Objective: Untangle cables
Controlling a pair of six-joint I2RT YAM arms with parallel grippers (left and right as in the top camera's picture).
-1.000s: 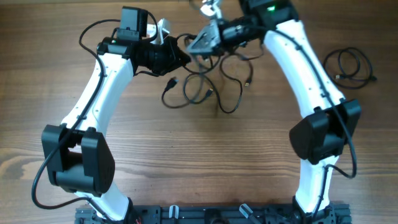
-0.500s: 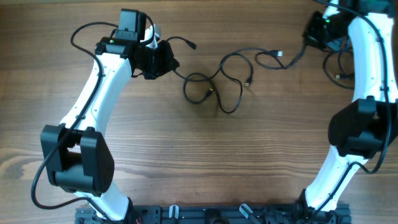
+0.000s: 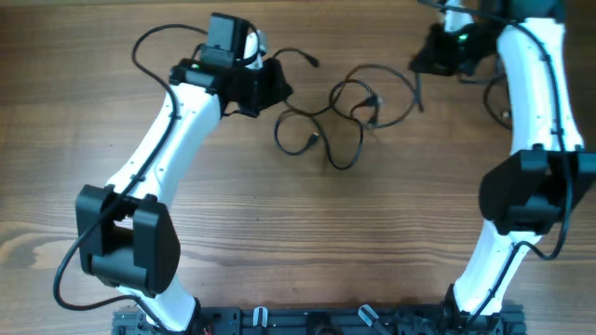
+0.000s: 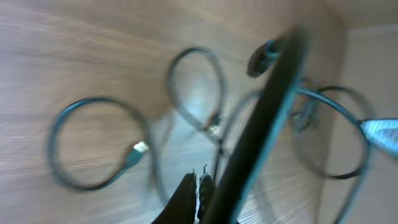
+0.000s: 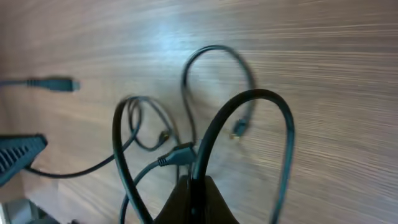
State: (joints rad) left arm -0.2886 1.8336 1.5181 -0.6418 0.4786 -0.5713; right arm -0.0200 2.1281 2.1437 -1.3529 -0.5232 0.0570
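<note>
Arms both reach fwd, L gripper (image 4: pixel 196 188) & R gripper (image 5: pixel 192 190) each pinched on cables (image 5: pixel 255 93).

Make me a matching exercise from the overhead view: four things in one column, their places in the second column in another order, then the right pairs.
Things
1. left pincer
2. right pincer
3. cable tangle
4. separate cable

Places
A. far right, partly hidden behind the right arm
B. upper left of centre
C. on the table between the two pincers
D. upper right, near the top edge

Pairs: 1-B, 2-D, 3-C, 4-A
</note>
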